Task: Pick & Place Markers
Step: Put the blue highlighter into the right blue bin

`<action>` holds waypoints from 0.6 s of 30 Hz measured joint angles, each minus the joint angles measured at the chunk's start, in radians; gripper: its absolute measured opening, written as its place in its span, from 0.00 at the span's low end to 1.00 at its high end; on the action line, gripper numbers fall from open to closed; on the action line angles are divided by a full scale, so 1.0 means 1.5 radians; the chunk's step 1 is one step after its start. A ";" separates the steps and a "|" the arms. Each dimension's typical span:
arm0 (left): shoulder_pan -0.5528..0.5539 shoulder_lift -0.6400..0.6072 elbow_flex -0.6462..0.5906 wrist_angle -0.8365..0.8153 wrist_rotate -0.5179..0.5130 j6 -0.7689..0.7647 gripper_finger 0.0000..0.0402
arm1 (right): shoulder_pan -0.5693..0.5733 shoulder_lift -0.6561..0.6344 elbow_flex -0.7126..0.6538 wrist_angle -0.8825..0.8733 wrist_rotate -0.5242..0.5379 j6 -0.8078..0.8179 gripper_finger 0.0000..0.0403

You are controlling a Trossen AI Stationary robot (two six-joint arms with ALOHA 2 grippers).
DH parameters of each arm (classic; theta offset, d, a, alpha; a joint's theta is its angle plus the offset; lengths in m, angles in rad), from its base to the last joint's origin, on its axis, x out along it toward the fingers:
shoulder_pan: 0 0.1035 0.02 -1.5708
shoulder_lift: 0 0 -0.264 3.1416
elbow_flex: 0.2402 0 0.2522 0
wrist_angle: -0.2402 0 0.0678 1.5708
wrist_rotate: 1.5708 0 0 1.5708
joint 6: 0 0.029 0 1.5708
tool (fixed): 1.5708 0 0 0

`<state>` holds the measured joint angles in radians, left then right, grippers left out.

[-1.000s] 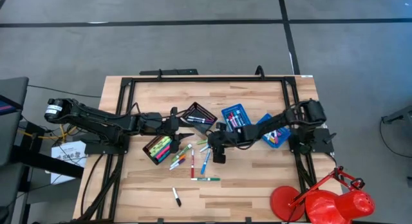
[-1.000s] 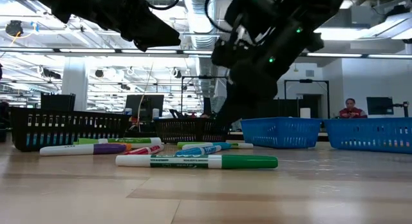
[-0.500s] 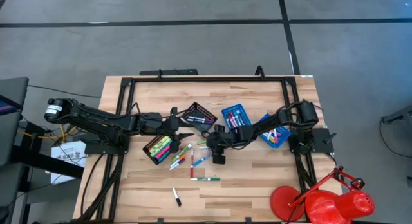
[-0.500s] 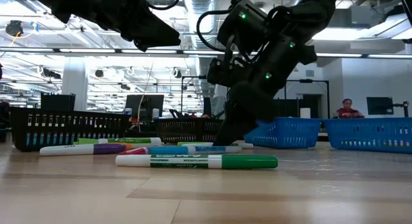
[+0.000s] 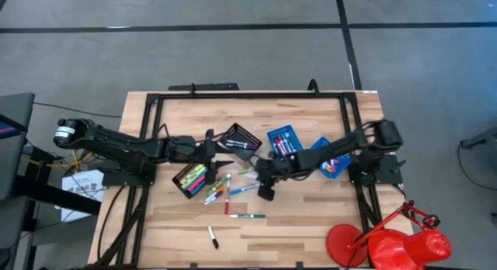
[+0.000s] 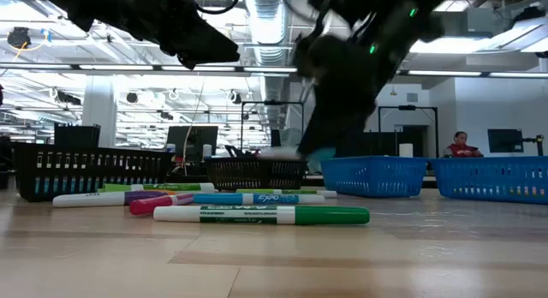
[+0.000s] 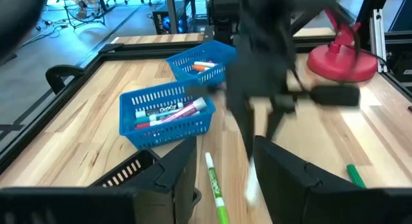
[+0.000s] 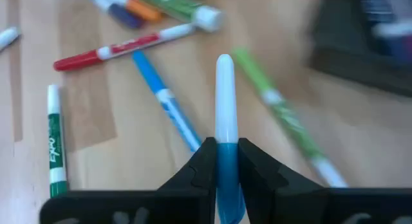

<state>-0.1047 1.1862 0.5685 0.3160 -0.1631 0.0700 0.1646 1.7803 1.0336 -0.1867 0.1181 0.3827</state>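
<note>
Loose markers (image 5: 225, 186) lie flat on the wooden table between the trays: a green one (image 6: 261, 215), a blue one (image 8: 166, 102) and a red one (image 8: 122, 49). My right gripper (image 5: 262, 175) hangs above them, shut on a white marker with a blue end (image 8: 223, 114). My left gripper (image 5: 224, 149) waits open above the black tray of markers (image 5: 192, 179); its fingers (image 7: 283, 169) hold nothing. My right gripper pinches the marker's blue end (image 8: 225, 161) between its two fingers. The fingers slant down from the table's right side. The marker lies along them, its white body sticking out past the tips. It is lifted clear of the table (image 6: 318, 154).
A second black tray (image 5: 241, 137) and two blue trays with markers (image 5: 283, 140) (image 5: 331, 158) stand toward the far side. A black marker (image 5: 212, 237) lies alone near the front. A red lamp (image 5: 388, 243) sits at the near right corner. A person (image 6: 467, 144) sits far behind the table.
My right gripper came down among the loose markers, shut on the blue-ended one and rose with it, rolling its wrist. The marker is now clear of the table. The loose blue and red markers beside it slid a little.
</note>
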 joint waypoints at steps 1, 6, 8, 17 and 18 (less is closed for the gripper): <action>0.000 0.000 -0.003 0.001 0.000 0.000 0.37 | 0.003 -0.023 0.000 -0.030 0.013 0.014 0.10; 0.001 0.000 -0.006 0.001 0.000 0.000 0.37 | 0.033 -0.157 0.001 -0.234 0.112 0.091 0.07; 0.001 0.000 -0.006 0.000 0.000 0.000 0.37 | 0.051 -0.203 0.001 -0.332 0.152 0.145 0.07; 0.001 0.000 -0.006 0.000 0.000 0.000 0.37 | 0.147 -0.324 -0.076 -0.685 0.275 0.567 0.11; 0.001 0.000 -0.006 0.000 0.000 0.000 0.37 | 0.157 -0.329 -0.094 -0.701 0.269 0.603 0.11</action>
<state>-0.1040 1.1862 0.5591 0.3154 -0.1634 0.0696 0.4002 1.2864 0.8928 -1.2387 0.5216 1.2869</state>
